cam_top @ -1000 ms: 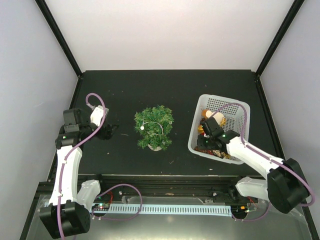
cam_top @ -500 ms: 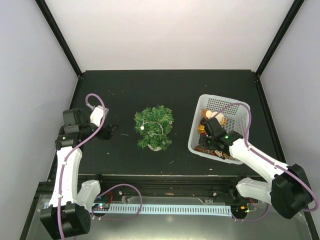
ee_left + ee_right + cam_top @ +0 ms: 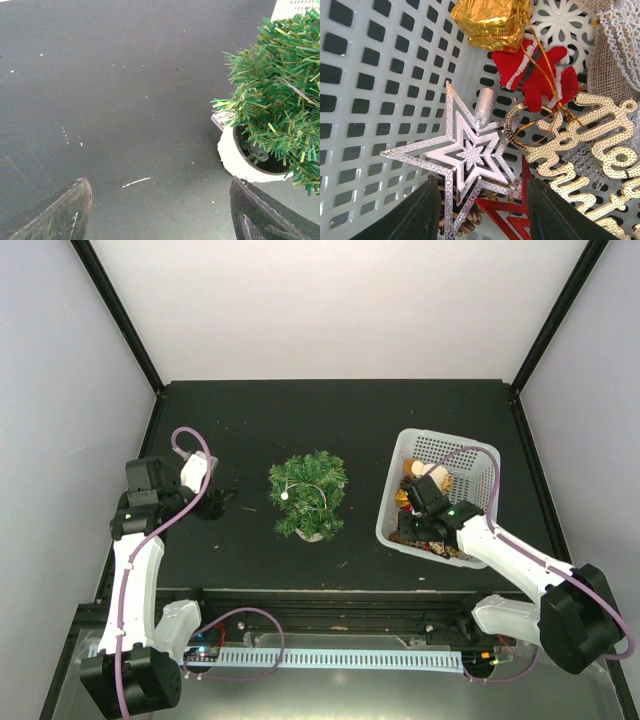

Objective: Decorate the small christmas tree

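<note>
The small christmas tree (image 3: 308, 495) stands mid-table on its white base (image 3: 240, 157), a white cord and a white ball on its branches. My left gripper (image 3: 222, 500) is open and empty, high over the table just left of the tree (image 3: 280, 95). My right gripper (image 3: 412, 525) is open inside the white mesh basket (image 3: 470, 455), its jaws on either side of a silver star ornament (image 3: 465, 155). Around the star lie a gold gift box (image 3: 490, 20), a red mitten (image 3: 535, 75), gold glitter lettering (image 3: 585, 150), a red star (image 3: 515, 215) and a pine cone (image 3: 470, 222).
Black frame posts (image 3: 120, 315) stand at the back corners. The basket's near wall (image 3: 400, 540) is close beside the right gripper. Small white specks (image 3: 135, 182) lie on the black table (image 3: 250, 430).
My right arm has shifted slightly inside the basket. The left arm and the tree have not moved.
</note>
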Controlling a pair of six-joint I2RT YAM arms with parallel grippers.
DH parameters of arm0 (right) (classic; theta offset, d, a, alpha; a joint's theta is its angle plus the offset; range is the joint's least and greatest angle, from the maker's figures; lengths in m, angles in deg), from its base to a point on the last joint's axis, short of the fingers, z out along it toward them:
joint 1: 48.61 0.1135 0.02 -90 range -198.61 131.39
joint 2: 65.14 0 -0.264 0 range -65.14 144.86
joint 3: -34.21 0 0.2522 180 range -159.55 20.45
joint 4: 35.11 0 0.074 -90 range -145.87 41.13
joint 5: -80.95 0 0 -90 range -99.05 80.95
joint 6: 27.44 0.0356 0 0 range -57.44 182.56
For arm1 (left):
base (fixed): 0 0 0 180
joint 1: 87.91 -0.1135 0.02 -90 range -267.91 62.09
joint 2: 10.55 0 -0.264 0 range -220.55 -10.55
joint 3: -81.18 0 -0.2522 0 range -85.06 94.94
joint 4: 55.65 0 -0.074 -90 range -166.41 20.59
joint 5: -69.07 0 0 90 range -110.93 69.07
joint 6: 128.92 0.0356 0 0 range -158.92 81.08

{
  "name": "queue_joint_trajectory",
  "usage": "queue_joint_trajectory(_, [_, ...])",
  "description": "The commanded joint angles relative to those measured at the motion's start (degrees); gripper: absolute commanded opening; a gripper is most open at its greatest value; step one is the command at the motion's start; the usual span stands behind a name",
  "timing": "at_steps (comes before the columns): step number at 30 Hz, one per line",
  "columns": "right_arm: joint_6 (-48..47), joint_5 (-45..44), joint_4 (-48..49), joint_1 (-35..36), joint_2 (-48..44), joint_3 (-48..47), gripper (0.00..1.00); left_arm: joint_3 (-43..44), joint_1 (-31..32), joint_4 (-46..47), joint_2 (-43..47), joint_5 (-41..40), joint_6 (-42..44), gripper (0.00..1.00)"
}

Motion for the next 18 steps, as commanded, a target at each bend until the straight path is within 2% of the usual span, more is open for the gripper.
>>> queue_joint_trajectory(1, [-0.35,0.57,-1.23,-0.34,0.77,-1.98,0.48,0.30,-0.56,0.36,0.72,2.00,0.91,0.76])
queue_joint_trajectory(9, [0.27,0.27,-2.26,-0.34,2.66,-2.36,0.36,0.30,-0.60,0.21,0.72,2.21,1.09,0.76])
queue_joint_trajectory(18, [1.44,-0.25,-3.72,-0.33,5.00,-2.86,0.31,0.54,-0.62,0.08,0.79,2.87,1.14,0.76])
